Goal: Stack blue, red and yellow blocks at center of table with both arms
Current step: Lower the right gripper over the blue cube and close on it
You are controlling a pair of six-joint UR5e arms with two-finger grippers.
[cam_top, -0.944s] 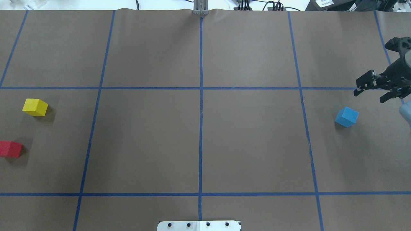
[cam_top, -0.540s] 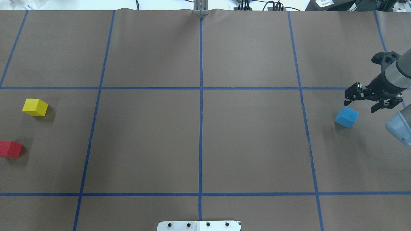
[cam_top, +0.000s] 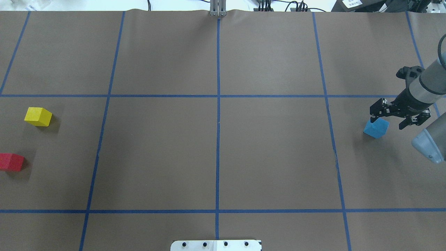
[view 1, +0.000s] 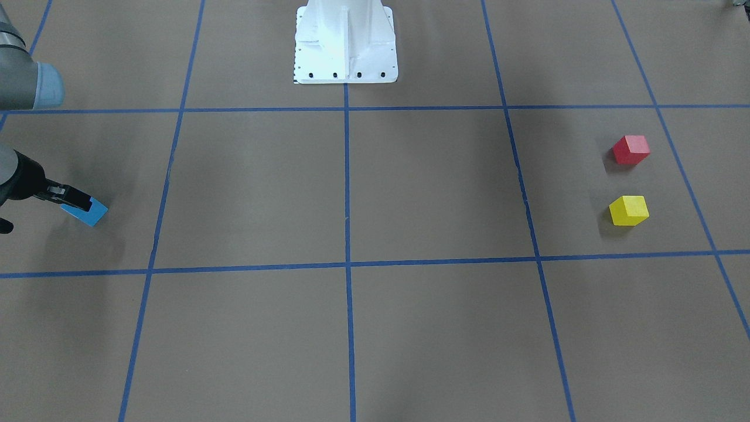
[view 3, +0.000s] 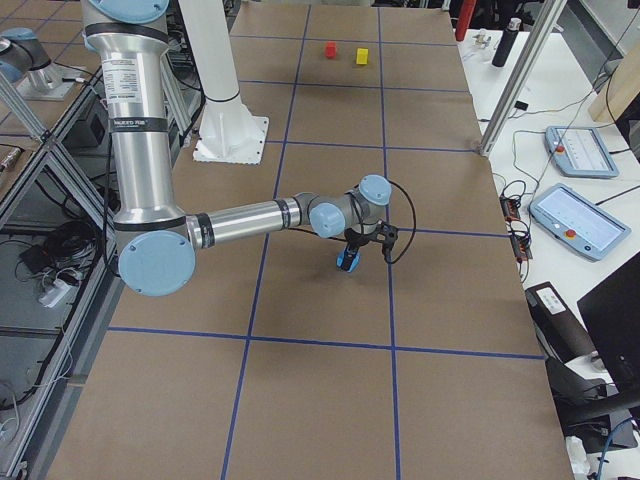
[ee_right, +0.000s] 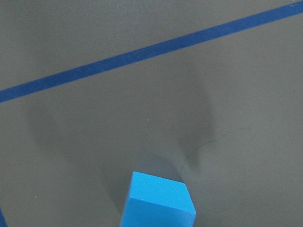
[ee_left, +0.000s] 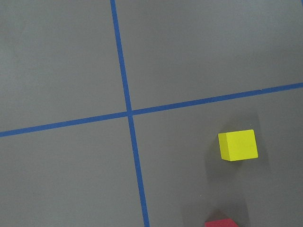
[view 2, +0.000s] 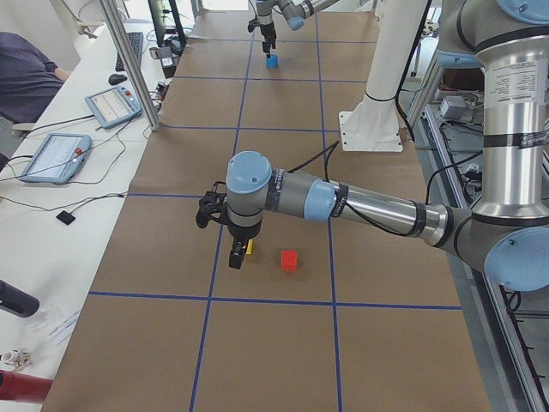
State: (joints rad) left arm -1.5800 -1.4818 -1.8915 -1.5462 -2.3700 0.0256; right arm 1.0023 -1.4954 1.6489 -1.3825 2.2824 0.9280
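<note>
The blue block [cam_top: 376,128] sits at the table's right side; it also shows in the front view [view 1: 89,214] and the right wrist view [ee_right: 158,201]. My right gripper [cam_top: 387,123] is open, low over the block and a little to its right, with one finger [cam_top: 373,116] at the block's far left corner. The yellow block [cam_top: 38,116] and the red block [cam_top: 11,162] sit at the far left, apart from each other. My left gripper [view 2: 236,256] shows only in the exterior left view, hovering beside the yellow block [view 2: 250,249]; I cannot tell whether it is open.
Brown paper with a blue tape grid [cam_top: 218,96] covers the table. The robot's white base plate [cam_top: 216,245] is at the near edge. Tablets and cables [view 2: 56,156] lie on a side bench beyond the far edge.
My right gripper has moved left and down from the table's right edge until it is over the blue block. The blocks have not moved.
</note>
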